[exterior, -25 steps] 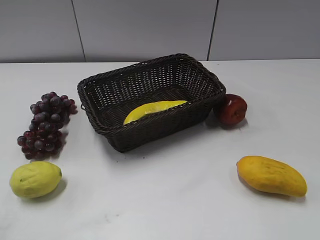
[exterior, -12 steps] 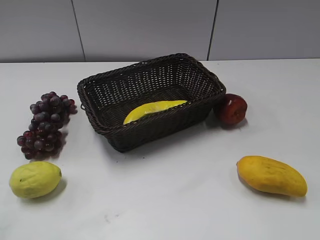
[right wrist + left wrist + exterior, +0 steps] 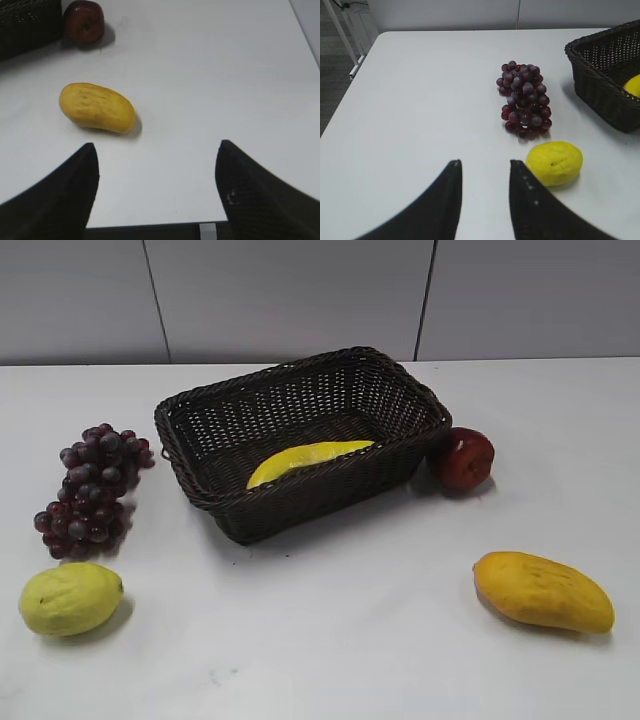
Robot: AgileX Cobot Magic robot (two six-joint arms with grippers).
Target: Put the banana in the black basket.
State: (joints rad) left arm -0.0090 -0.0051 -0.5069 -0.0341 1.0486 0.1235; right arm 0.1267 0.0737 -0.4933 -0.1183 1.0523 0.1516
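The bright-yellow banana (image 3: 305,459) lies inside the black basket (image 3: 230,510), a dark woven wicker basket at the table's middle. A bit of the banana (image 3: 633,85) shows in the basket (image 3: 600,75) at the right edge of the left wrist view. The basket's corner (image 3: 25,25) shows at the top left of the right wrist view. My left gripper (image 3: 483,163) is open and empty over bare table left of the lemon. My right gripper (image 3: 157,146) is wide open and empty near the table's front edge. Neither gripper shows in the exterior view.
A bunch of dark grapes (image 3: 92,488) (image 3: 524,100) and a lemon (image 3: 70,597) (image 3: 554,162) lie left of the basket. A red apple (image 3: 462,457) (image 3: 84,21) touches its right side. A mango (image 3: 543,591) (image 3: 97,107) lies front right.
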